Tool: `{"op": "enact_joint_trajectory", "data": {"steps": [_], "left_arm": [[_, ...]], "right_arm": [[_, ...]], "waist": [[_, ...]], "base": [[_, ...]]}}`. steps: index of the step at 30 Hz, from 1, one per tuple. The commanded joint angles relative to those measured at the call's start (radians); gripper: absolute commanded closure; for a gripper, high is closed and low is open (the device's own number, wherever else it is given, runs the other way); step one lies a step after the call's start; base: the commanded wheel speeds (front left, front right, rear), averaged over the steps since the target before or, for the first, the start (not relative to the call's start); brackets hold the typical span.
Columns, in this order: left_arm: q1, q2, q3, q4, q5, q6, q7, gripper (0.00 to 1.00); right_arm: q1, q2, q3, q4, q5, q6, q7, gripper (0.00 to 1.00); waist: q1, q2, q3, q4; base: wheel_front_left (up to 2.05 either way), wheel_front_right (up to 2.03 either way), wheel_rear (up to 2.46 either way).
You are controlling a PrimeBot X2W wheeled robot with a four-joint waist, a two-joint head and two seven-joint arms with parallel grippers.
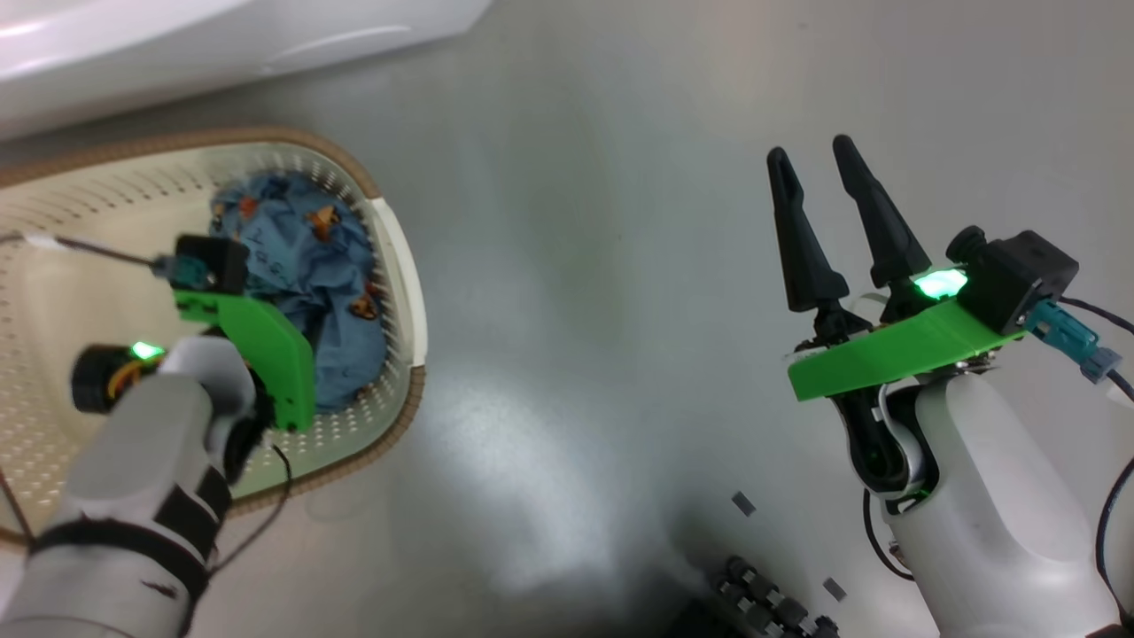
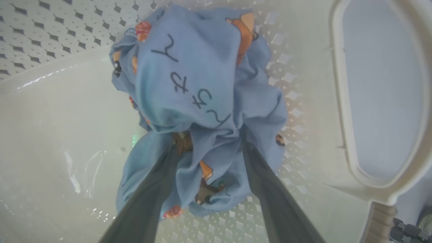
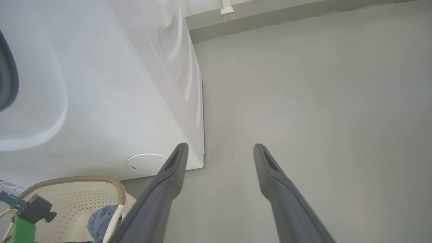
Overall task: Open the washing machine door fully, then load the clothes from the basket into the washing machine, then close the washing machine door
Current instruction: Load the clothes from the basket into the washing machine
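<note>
On the head view, the basket (image 1: 400,266) sat on the grey floor (image 1: 576,310) at the left, just below the white washing machine (image 1: 177,44). The clothes (image 1: 306,266) lay bunched in its right end, a light blue heap with orange prints. My left arm (image 1: 151,461) reached down into the basket, and its green mount (image 1: 266,346) covered the fingers. The right claw (image 1: 811,151) hung over bare floor well to the right, fingers parted and holding nothing.

On the left wrist view, the left claw (image 2: 211,141) was spread wide. Both fingers (image 2: 148,202) were still above the blue cloth, with a fold bunched below them but not pinched. The heap rested against the perforated wall beside the basket's handle (image 2: 341,101).

On the right wrist view, the right claw's two fingers stood well apart above the floor, next to the machine's lower front corner with its round cap (image 3: 146,163). The basket's brown rim (image 3: 101,178) and a scrap of blue cloth showed at the lower left.
</note>
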Motion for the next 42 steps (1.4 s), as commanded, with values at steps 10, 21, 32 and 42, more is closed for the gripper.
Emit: {"op": "enact_joint_trajectory", "data": {"steps": [10, 21, 32, 42], "left_arm": [[-0.098, 0.056, -0.031, 0.054, -0.064, 0.001, 0.042, 0.0], [-0.129, 0.052, -0.053, 0.139, -0.081, 0.001, 0.053, 1.0], [-0.113, 0.031, -0.052, 0.164, -0.101, 0.001, -0.042, 1.0], [-0.026, 0.001, -0.065, 0.125, -0.157, 0.001, -0.121, 1.0]], "right_arm": [[-0.001, 0.016, 0.032, -0.026, 0.006, 0.004, -0.009, 0.0], [0.002, 0.023, 0.036, -0.022, 0.007, 0.004, -0.009, 0.0], [0.002, 0.025, 0.029, -0.018, -0.005, 0.004, -0.009, 0.0], [0.01, 0.009, 0.02, -0.005, -0.01, 0.004, -0.009, 0.0]], "waist": [[-0.0001, 0.0, 0.087, -0.066], [-0.0001, 0.0, 0.086, -0.097], [-0.0001, 0.0, 0.027, -0.074], [-0.0001, 0.0, -0.091, -0.038]], "base": [[0.0, 0.0, 0.0], [0.0, 0.0, 0.0], [0.0, 0.0, 0.0], [0.0, 0.0, 0.0]]}}
